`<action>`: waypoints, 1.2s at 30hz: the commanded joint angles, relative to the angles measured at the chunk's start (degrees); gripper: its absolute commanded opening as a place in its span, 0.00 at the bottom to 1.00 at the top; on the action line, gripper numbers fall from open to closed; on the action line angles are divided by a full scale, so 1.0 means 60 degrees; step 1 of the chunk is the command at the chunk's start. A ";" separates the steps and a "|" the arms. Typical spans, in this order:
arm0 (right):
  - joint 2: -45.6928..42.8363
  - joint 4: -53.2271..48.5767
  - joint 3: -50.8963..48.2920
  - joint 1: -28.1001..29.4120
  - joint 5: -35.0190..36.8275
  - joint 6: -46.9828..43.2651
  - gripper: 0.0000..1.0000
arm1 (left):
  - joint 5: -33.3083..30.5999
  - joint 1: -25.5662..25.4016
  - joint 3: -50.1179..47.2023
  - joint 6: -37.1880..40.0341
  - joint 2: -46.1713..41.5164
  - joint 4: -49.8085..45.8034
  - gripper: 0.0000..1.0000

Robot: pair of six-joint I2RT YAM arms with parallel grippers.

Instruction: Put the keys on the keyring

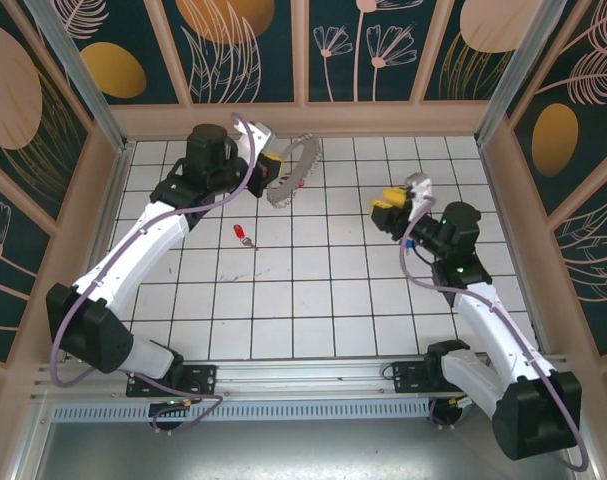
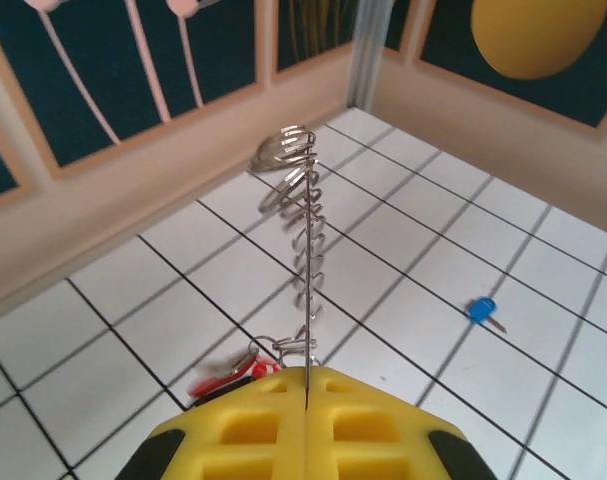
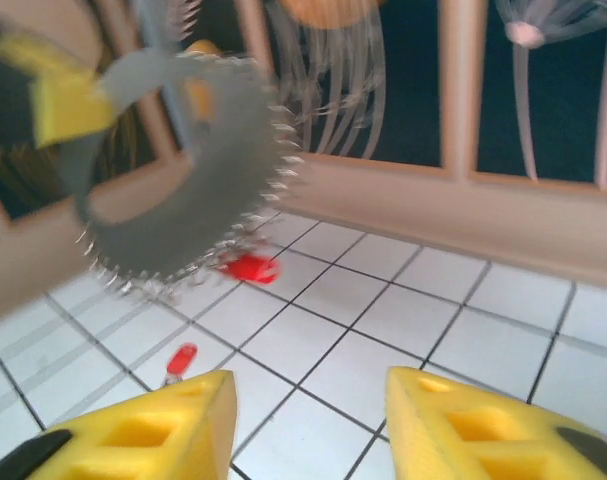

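My left gripper [image 1: 270,166] is shut on the keyring [image 1: 301,165], a thin grey loop fringed with small silvery rings, and holds it raised at the back of the floor. In the left wrist view the keyring [image 2: 305,250] runs edge-on out of the closed yellow fingers [image 2: 263,430], and a red key [image 2: 226,379] hangs from it beside them. Another red key [image 1: 243,234] lies loose on the tiles in front. My right gripper [image 1: 388,207] is open and holds nothing, right of the ring. Its wrist view shows the blurred keyring [image 3: 198,215], the hanging red key [image 3: 249,267] and the loose red key [image 3: 181,358].
A small blue key [image 2: 481,310] lies on the white tiles to the right of the ring. Patterned walls with beige frames [image 1: 303,118] close in the floor at the back and on both sides.
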 commanded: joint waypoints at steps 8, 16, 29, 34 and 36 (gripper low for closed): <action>-0.0258 0.2931 -0.1460 0.2438 0.1185 -0.2820 0.19 | 0.2664 -0.0224 0.2082 -0.0676 0.0457 -0.1819 0.00; -0.0056 0.4312 -0.1936 0.3243 0.2110 -0.2387 0.31 | 0.1646 -0.0669 0.2903 -0.0450 0.0520 -0.2284 0.00; 0.0084 0.4512 -0.1669 0.3329 0.1966 -0.2398 0.34 | 0.1287 -0.0969 0.3447 -0.0341 0.0850 -0.2441 0.00; -0.0108 0.4646 -0.1696 0.3531 0.2069 -0.2272 0.31 | 0.1139 -0.1187 0.3923 -0.0401 0.0999 -0.2818 0.00; -0.0259 0.4831 -0.1902 0.3765 0.2276 -0.2156 0.29 | 0.1305 -0.1298 0.3867 -0.0522 0.0923 -0.2607 0.00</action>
